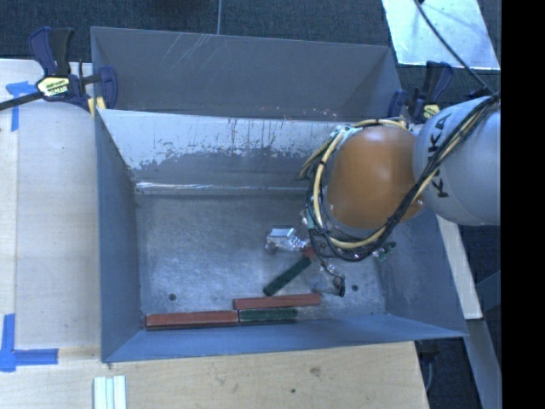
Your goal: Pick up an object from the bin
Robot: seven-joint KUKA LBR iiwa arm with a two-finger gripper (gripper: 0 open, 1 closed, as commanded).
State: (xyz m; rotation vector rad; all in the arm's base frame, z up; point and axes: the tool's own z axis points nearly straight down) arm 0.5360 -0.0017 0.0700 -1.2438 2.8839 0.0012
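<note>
Hanging over bin [119, 228] floor ctr-right, gripper [326, 264] is just beside small silver metal pc [285, 239] and dark green stick [287, 277]; open/closed state: cannot tell.

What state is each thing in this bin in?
Silvery metal piece: loose on the floor, beside the arm's wrist.
Dark green stick: lying slanted, upper end by the wrist; contact unclear.
Long reddish-brown bar: flat along the front wall.
Short reddish-brown bar: flat, just behind the green bar.
Dark green bar: flat against the front wall.
Arm: down in the bin's right side.
</note>
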